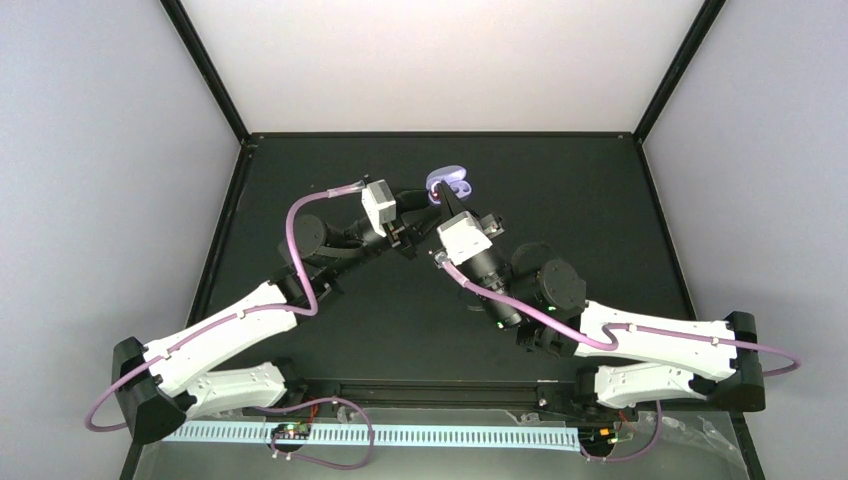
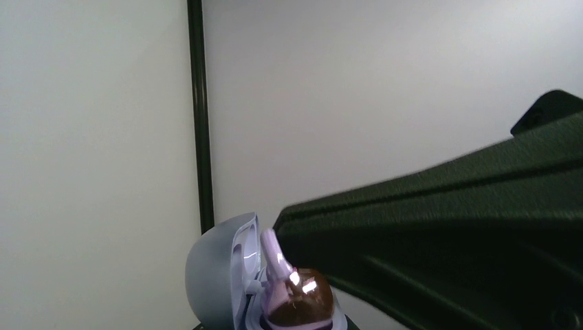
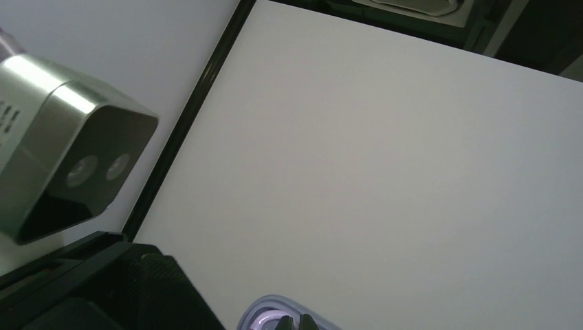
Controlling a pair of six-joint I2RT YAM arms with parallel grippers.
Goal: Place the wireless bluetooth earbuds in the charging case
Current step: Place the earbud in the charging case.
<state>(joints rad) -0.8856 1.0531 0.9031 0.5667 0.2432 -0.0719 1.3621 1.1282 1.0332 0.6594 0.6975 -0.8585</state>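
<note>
Your two arms meet over the far middle of the dark counter [image 1: 600, 220], and between their tips sits a lavender charging case [image 1: 448, 180] with its lid swung open.

Your left pincer [image 1: 428, 196] comes in from the left. Its fingers are apart, with the case held between them, though the contact itself is too small to make out from above. In its own wrist view you see the case [image 2: 216, 275] at the bottom edge. The rounded lid stands upright on the left and shows its pale inner face.

In the open base of the case lies an earbud [image 2: 300, 302], a glossy dark dome with light glinting off it. A pale lilac part rises from it towards the lid. You cannot tell whether that part belongs to the same bud or to a second one.

Your right pincer [image 1: 446, 200] reaches in from the near side with its fingers pressed together. One black finger [image 2: 426, 220] fills the right half of the left wrist view, and its tip touches the top of the lilac part. Whether anything is pinched there is hidden.

In the right wrist view the closed tips [image 3: 297, 323] poke just over the case's rim [image 3: 265, 317] at the bottom edge. The left arm's silver wrist camera [image 3: 62, 151] sits at upper left.
</note>
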